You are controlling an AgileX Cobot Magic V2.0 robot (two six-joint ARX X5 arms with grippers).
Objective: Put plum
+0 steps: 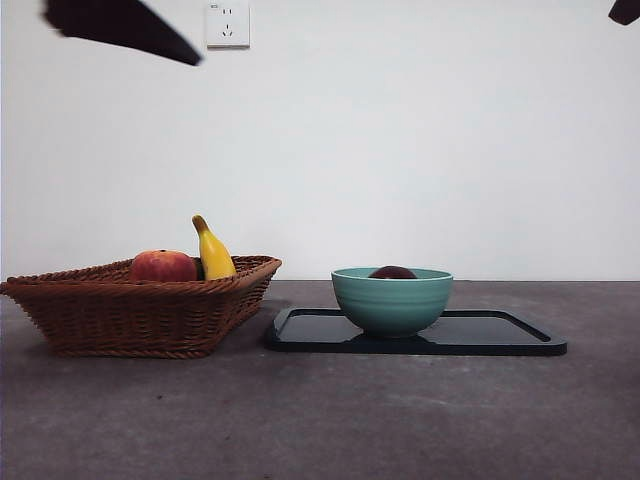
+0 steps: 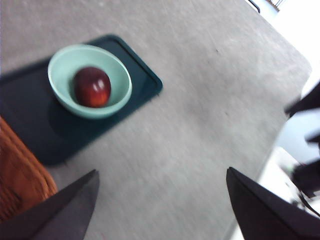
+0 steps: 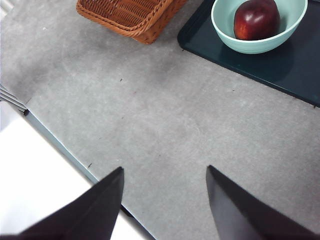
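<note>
The dark maroon plum [image 1: 392, 272] lies inside the teal bowl [image 1: 391, 300], only its top showing over the rim in the front view. Both wrist views look down on the plum [image 2: 92, 86] [image 3: 257, 19] in the bowl [image 2: 112, 60] [image 3: 225, 30]. The bowl stands on a dark tray [image 1: 480, 335]. My left gripper [image 2: 160, 205] is open and empty, high above the table beside the tray. My right gripper [image 3: 165, 200] is also open and empty, raised over bare table away from the bowl. In the front view the arms show only as dark tips at the top corners.
A wicker basket [image 1: 140, 305] stands left of the tray, holding a red-orange fruit [image 1: 162, 266] and a yellow banana [image 1: 213, 250]. The basket's corner [image 3: 130, 17] shows in the right wrist view. The table's edge [image 3: 55, 145] lies near the right gripper.
</note>
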